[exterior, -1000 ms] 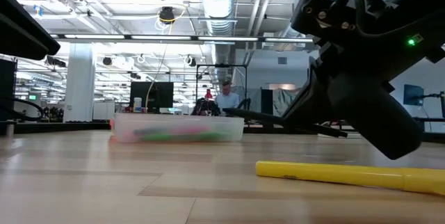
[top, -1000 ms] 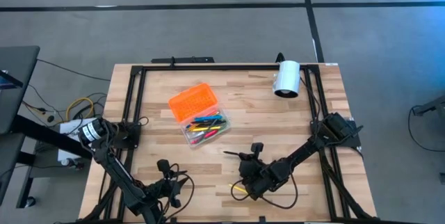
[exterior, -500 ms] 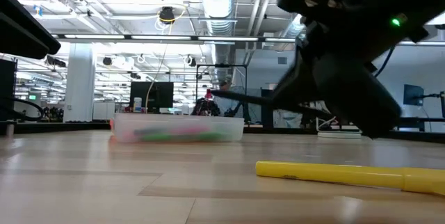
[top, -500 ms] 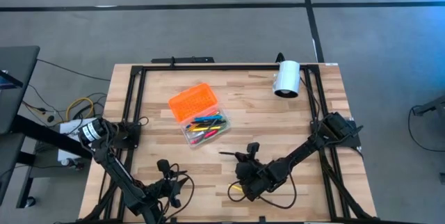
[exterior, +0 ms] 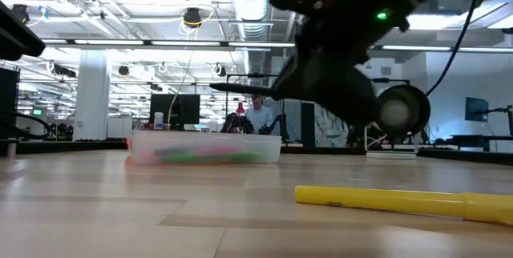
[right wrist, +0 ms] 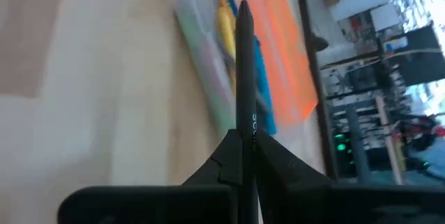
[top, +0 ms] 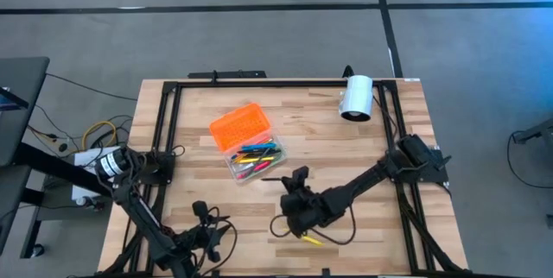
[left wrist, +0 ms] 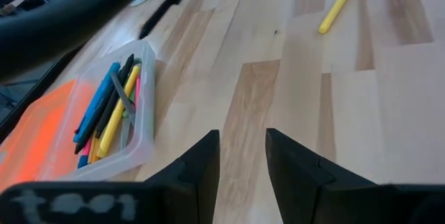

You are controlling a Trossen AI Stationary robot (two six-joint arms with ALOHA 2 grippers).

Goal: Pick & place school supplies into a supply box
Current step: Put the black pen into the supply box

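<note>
Left gripper (top: 203,226) low at lower left of table (top: 346,140), jaws part open, empty | supply box (top: 248,142) upper centre-left, orange lid open, pens inside | right gripper (top: 292,193) centre, arm stretched low from right edge, jaws clamped on black pen (right wrist: 245,78); writing unreadable | yellow marker (top: 308,238) lower centre.

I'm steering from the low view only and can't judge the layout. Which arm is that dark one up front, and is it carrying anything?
Observer: It's the right arm. The right gripper is shut on a black pen.
Operator: Where's the box's lid?
Observer: The orange lid lies open beside the clear supply box.
Operator: And that yellow marker?
Observer: The yellow marker lies near the table's front edge, below the right arm.
</note>
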